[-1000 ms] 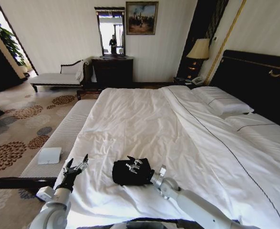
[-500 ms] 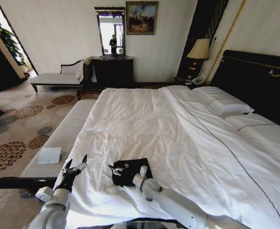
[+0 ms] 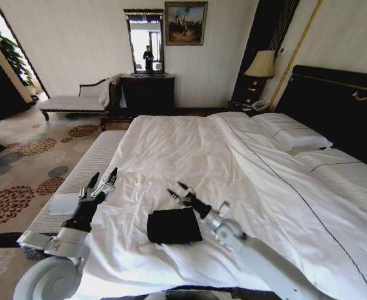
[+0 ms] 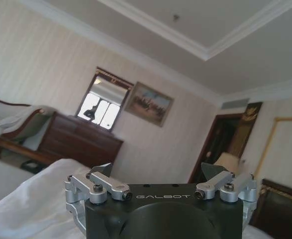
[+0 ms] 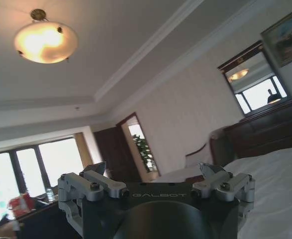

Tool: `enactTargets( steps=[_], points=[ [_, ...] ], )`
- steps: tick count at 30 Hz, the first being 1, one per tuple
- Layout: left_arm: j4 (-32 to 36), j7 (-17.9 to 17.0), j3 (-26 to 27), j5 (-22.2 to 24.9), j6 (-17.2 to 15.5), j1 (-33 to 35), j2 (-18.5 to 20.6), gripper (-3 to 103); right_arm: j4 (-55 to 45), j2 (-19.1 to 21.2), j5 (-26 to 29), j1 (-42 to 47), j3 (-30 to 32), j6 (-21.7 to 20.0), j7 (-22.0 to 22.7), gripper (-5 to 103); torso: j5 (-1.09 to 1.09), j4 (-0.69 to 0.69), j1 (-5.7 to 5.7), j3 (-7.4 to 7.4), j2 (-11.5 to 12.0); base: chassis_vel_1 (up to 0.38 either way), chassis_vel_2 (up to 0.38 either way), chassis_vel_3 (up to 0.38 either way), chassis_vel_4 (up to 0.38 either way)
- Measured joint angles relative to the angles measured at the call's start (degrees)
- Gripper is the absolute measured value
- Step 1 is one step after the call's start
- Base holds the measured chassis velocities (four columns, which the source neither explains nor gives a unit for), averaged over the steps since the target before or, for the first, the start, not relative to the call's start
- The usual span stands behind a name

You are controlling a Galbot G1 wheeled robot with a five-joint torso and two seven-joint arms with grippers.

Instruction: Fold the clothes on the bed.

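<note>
Black T-shirt (image 3: 174, 225) lies folded into a compact, roughly rectangular bundle on the white duvet of the bed (image 3: 189, 156), near the foot edge and toward the foot-left corner as the head camera sees it. No lettering is visible on the exposed fabric.

Right gripper (image 3: 178, 194) hovers just beyond the bundle's far edge, raised off the fabric and not touching it; its fingers are spread apart, with nothing between them. Right wrist view confirms this: the right gripper's fingers (image 5: 102, 180) stand wide apart, camera tilted up toward the ceiling lamp (image 5: 45, 37) and the far wall.

Left gripper (image 3: 101, 185) is held up at the left edge of the bed, over the boundary between the duvet and the pale striped bench (image 3: 83, 178), well apart from the T-shirt. Its fingers are also spread and empty; left wrist view shows the left gripper's fingers (image 4: 108, 181) splayed, pointing toward the dark dresser (image 4: 78, 143) and mirror (image 4: 103, 102).

Small white flat pad (image 3: 63, 204) rests on the bench, near the left arm. Pillows (image 3: 292, 134) sit at the dark headboard (image 3: 339, 106); the duvet is creased but otherwise flat around the bundle.
</note>
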State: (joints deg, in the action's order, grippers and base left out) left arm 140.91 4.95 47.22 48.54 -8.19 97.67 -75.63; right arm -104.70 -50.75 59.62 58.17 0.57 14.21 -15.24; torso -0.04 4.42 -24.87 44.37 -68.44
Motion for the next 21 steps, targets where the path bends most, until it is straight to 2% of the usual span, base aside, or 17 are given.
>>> enactTargets(
  steps=[1, 2, 3, 4, 5, 6, 7, 8, 9, 11, 12, 13, 16, 17, 18, 19, 21],
  points=[
    [-0.7, -1.7, -0.1, -2.6, -0.9, 0.6, -0.9, 100, -0.5, 0.3, -2.8, 1.4, 2.4, -0.9, 5.2, 100, 0.01, -0.01, 0.0, 0.0, 0.0, 0.0, 0.0, 0.0, 0.0],
    [-0.7, -1.7, -0.1, -2.6, -0.9, 0.6, -0.9, 100, -0.5, 0.3, -2.8, 1.4, 2.4, -0.9, 5.2, 100, 0.01, -0.01, 0.0, 0.0, 0.0, 0.0, 0.0, 0.0, 0.0],
    [-1.1, -2.5, 0.0, -3.5, -1.2, 0.9, -1.2, 100, -0.7, 0.4, -3.7, 2.2, 3.5, -1.4, 7.2, 100, 0.03, -0.03, 0.0, 0.01, 0.0, 0.0, 0.0, 0.0, 0.0],
    [-2.5, -5.2, 0.2, -5.9, -2.2, 1.1, -1.5, 100, -2.0, 0.4, -6.1, 5.1, 8.3, -3.6, 13.9, 100, 0.0, -0.08, 0.0, 0.0, 0.0, 0.0, 0.0, 0.0, 0.0],
    [-3.1, -6.3, 0.4, -6.8, -2.5, 1.0, -1.3, 100, -3.2, 0.1, -7.5, 8.4, 12.0, -4.7, 17.1, 100, -0.01, -0.04, 0.0, 0.0, 0.0, 0.0, 0.0, 0.0, 0.0],
    [-3.2, -6.7, 0.6, -7.3, -2.5, 1.1, -1.0, 100, -3.9, -0.5, -9.6, 10.9, 15.3, -5.0, 18.4, 100, 0.04, -0.01, -0.01, 0.01, 0.0, 0.0, 0.0, 0.0, 0.0],
    [-3.2, -6.7, 0.6, -7.3, -2.5, 1.1, -1.0, 100, -3.9, -0.5, -9.6, 10.9, 15.3, -5.0, 18.4, 100, 0.04, -0.01, -0.01, 0.01, 0.0, 0.0, 0.0, 0.0, 0.0],
    [-3.1, -6.8, 0.8, -7.8, -2.4, 1.5, -0.7, 100, -4.7, -1.4, -12.8, 13.8, 19.8, -4.1, 19.2, 100, 0.05, 0.0, -0.01, 0.01, 0.0, 0.0, 0.0, 0.0, 0.0],
    [-2.8, -7.0, 0.5, -8.7, -1.7, 2.5, -0.6, 100, -5.8, -2.7, -17.2, 17.4, 24.6, -2.0, 19.7, 100, -0.03, 0.0, 0.0, 0.0, 0.0, 0.0, 0.0, 0.0, 0.0],
    [-2.4, -7.6, -0.5, -10.7, 1.0, 4.4, -0.7, 100, -8.1, -4.6, -21.8, 22.5, 30.6, -0.9, 20.1, 100, 0.05, 0.0, 0.0, 0.0, 0.0, 0.0, 0.0, 0.0, 0.0],
    [-2.4, -7.6, -1.6, -13.4, 2.5, 6.0, -1.4, 100, -11.3, -6.8, -24.4, 27.1, 35.5, -0.8, 20.3, 100, 0.02, -0.01, 0.0, -0.01, 0.0, 0.0, 0.0, 0.0, 0.0],
    [-2.4, -7.6, -1.6, -13.4, 2.5, 6.0, -1.4, 100, -11.3, -6.8, -24.4, 27.1, 35.5, -0.8, 20.3, 100, 0.02, -0.01, 0.0, -0.01, 0.0, 0.0, 0.0, 0.0, 0.0],
    [-2.0, -7.2, -4.4, -20.6, 5.9, 9.7, -3.2, 100, -18.5, -14.1, -27.9, 37.9, 44.5, -0.9, 20.6, 100, 0.01, -0.01, 0.01, -0.01, 0.0, 0.0, 0.0, 0.0, 0.0],
    [-1.3, -6.9, -5.1, -21.5, 6.2, 10.4, -3.5, 100, -20.5, -16.5, -29.0, 40.4, 46.6, -0.9, 21.0, 100, 0.0, 0.01, 0.01, -0.01, 0.0, 0.0, 0.0, 0.0, 0.0],
    [-1.3, -6.9, -5.1, -21.5, 6.2, 10.4, -3.5, 100, -20.5, -16.5, -29.0, 40.4, 46.6, -0.9, 21.0, 100, 0.0, 0.01, 0.01, -0.01, 0.0, 0.0, 0.0, 0.0, 0.0],
    [0.6, -6.4, -6.3, -22.7, 6.3, 11.3, -3.8, 100, -23.9, -20.0, -30.5, 44.3, 49.2, -0.9, 22.1, 100, -0.01, 0.0, 0.02, -0.01, 0.0, 0.0, 0.0, 0.0, 0.0],
    [2.1, -6.1, -6.9, -23.5, 6.2, 11.6, -3.9, 100, -27.6, -23.2, -32.4, 47.6, 50.3, -0.9, 23.7, 100, 0.01, 0.01, 0.03, -0.02, 0.0, 0.0, 0.0, 0.0, 0.0]
  ],
)
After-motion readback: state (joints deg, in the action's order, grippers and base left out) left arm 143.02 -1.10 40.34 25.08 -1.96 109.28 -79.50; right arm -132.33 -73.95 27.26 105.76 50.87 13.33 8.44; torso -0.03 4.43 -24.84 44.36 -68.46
